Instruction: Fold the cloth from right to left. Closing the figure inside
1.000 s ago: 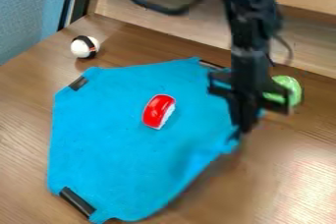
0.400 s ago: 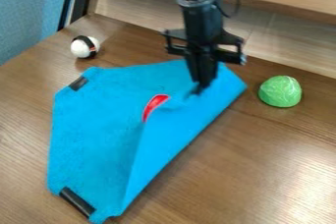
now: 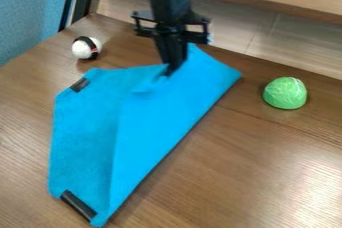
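The blue cloth (image 3: 143,122) lay across the wooden tabletop (image 3: 254,172), its right side lifted and doubled leftward, and over by its far edge the pincer (image 3: 168,70) had a gathered bit of that flap clamped in its tips. From where I stood it looked light and floppy, nothing that would break, though apt to crease or sag wherever it wasn't held. The free edge, near a corner, seemed the right place to pinch. One hold at the far end might have let the near end lag. Two black strips (image 3: 79,84) (image 3: 78,205) sat along the left edge.
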Robot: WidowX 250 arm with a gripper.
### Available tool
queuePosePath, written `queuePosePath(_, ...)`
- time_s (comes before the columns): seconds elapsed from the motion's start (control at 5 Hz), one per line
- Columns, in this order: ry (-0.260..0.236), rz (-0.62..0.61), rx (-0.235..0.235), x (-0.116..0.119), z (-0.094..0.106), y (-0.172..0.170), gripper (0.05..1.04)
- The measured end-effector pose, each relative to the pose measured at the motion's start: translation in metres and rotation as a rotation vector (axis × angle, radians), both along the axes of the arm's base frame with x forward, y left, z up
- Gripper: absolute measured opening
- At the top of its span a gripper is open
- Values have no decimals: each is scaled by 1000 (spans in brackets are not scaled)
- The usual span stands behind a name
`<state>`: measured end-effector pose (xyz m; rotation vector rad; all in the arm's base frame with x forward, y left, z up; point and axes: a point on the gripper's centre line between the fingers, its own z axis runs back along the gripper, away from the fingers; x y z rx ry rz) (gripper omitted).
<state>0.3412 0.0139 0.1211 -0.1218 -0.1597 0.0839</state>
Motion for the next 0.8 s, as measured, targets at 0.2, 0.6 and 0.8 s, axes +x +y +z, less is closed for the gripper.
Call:
queuePosePath(0.2, 5, 22, 19, -3, 0, 24, 59)
queuePosePath(0.6, 3, 57, 32, -3, 0, 63, 59)
queuePosePath(0.8, 34, 61, 41, -3, -17, 79, 59)
